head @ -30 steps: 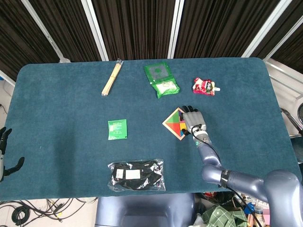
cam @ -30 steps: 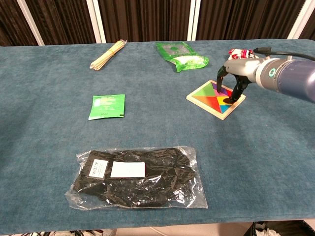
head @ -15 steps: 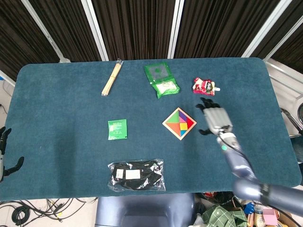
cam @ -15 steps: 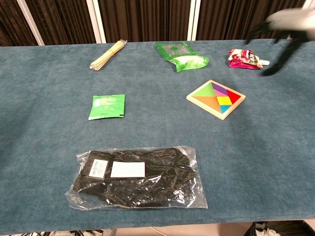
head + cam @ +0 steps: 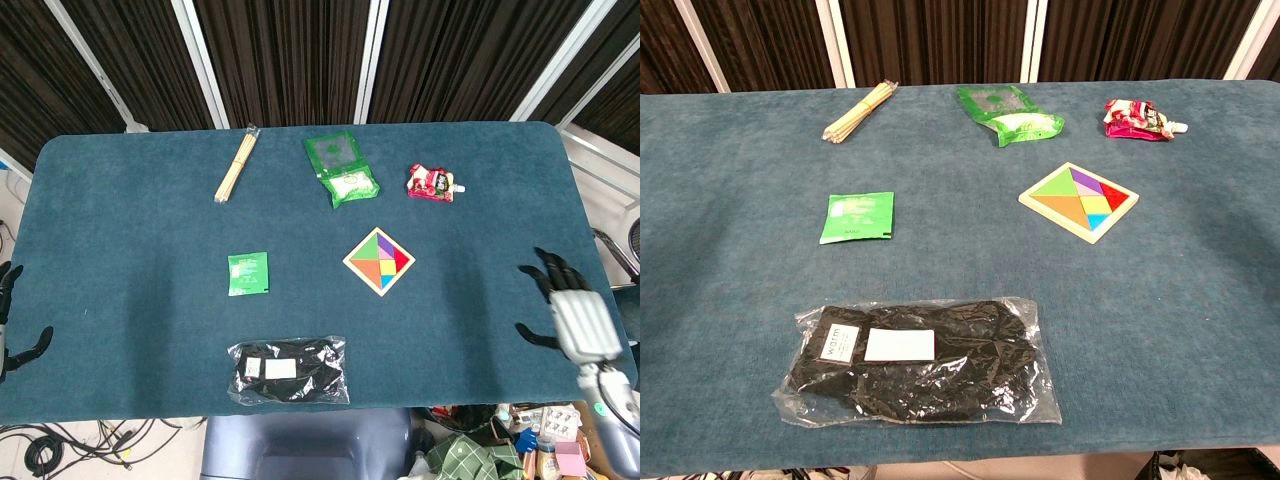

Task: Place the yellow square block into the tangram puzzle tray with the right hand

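Only partly visible, left hand [image 5: 8,330] unclear; right hand [image 5: 572,310] spread, empty, above the table.

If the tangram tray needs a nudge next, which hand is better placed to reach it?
Probably the right hand: it hangs open over the table's right side, on the side where the tangram puzzle tray lies. The left hand sits at the far left edge, with the green packet in between.

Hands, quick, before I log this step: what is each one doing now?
Left hand: mostly out of frame at the table's left edge, cannot be told.
Right hand: open, fingers spread, holding nothing.
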Tool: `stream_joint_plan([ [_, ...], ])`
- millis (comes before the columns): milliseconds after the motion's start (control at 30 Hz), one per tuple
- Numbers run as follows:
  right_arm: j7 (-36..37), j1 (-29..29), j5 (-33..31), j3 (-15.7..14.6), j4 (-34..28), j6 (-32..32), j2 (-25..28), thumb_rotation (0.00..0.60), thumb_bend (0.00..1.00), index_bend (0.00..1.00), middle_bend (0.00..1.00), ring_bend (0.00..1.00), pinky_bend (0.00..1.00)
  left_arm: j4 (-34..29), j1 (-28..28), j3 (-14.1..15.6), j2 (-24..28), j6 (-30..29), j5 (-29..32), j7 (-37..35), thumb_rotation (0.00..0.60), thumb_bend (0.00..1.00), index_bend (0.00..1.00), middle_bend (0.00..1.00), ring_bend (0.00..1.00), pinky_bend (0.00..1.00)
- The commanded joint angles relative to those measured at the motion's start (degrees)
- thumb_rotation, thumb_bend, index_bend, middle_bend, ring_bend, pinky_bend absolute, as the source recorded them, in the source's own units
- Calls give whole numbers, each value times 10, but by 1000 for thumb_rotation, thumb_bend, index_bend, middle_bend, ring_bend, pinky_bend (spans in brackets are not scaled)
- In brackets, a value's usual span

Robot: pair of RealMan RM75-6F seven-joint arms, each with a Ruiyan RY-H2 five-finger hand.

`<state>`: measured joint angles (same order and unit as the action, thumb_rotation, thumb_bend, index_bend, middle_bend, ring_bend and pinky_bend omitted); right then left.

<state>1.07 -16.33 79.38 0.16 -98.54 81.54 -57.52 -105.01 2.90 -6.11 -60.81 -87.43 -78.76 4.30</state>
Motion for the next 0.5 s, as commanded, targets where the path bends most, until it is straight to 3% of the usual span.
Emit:
stream_joint_plan([
  [33,20,35,29,-11,44,43,-22,600,108,192,0,0,135,-8,-1,1,5,-5,-8,4,600,310,0,0,0,0],
  [167,21,50,34,0,68,68,-41,600,108,192,0,0,135,-8,0,2,7,-4,-7,10,600,310,0,0,0,0],
  [500,29,56,46,10,60,61,-33,600,108,191,0,0,135,-2,-2,-1,3,-11,-6,11,600,310,0,0,0,0],
])
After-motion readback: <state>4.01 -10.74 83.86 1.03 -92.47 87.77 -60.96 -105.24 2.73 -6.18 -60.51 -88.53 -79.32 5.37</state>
